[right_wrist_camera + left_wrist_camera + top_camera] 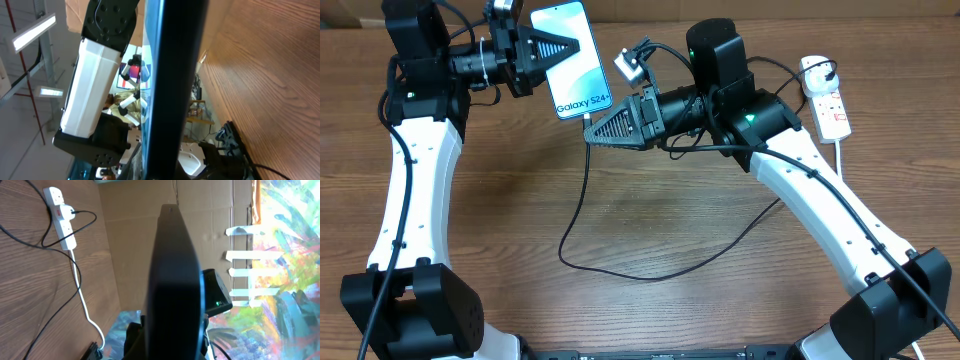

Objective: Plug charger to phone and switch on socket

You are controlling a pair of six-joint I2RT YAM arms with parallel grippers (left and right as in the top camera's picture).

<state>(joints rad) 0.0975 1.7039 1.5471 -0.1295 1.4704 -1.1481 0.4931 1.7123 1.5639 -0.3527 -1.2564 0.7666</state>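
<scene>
1. The left end effector (542, 48) is clamped on the left edge of the phone (574, 52) and holds it up off the worktop (650, 210). The pale blue screen faces up and "Galaxy S24" is readable near its lower end.
2. From the left wrist, the phone (172, 280) shows edge-on as a dark blade rising straight out from between the fingers.
3. The right end effector (595, 130) points left, with its tip just below the middle of the phone's bottom edge. It is seen side-on from above, and the right wrist view is filled by the phone's dark edge (175, 85), but its jaws are closed.
4. The end of the charger (620, 272) sits right at that tip, by the phone's bottom edge. Whether the connector is seated in the phone is hidden.
5. From there the black cable drops onto the worktop, loops wide toward the near side, then climbs back under the right arm.
6. The socket (825, 92) lies flat at the far right of the worktop, well apart from both end effectors. It has red markings and a black lead plugged in.
7. Its thick white cord (82, 300) trails away from it along the worktop.
</scene>
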